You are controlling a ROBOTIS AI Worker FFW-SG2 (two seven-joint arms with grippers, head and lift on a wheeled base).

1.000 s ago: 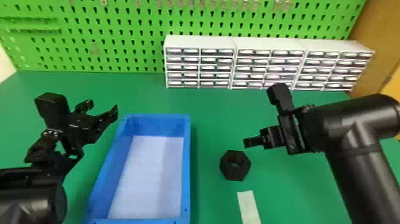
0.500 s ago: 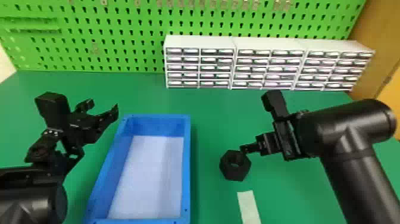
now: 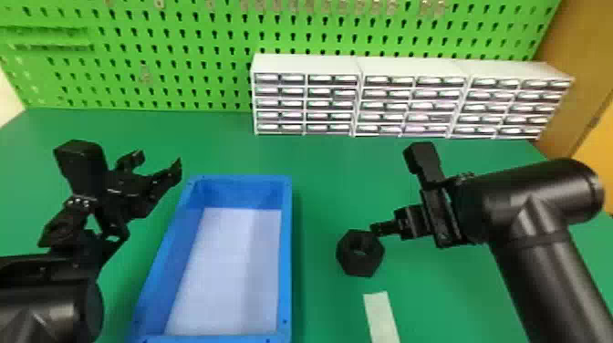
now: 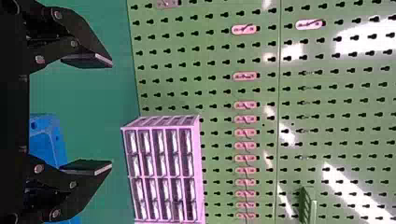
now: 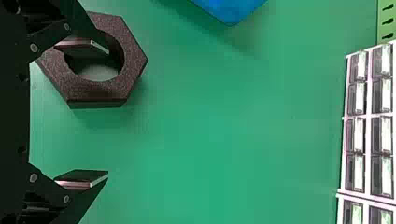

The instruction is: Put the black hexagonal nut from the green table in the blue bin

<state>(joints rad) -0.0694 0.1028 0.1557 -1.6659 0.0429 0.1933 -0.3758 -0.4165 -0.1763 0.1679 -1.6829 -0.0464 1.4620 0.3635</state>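
- Right claw spread wide, one finger over the nut on the surface!
- Looks like lining up the grasp: next, straddle it, then close!
- Left claw open, near the bin.

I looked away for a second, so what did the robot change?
The right gripper moved a little to the robot's left and nearer to the robot, toward the black hexagonal nut. It hasn't taken hold of anything, and nothing was let go. The nut, the blue bin and the open left gripper all stayed where they were.
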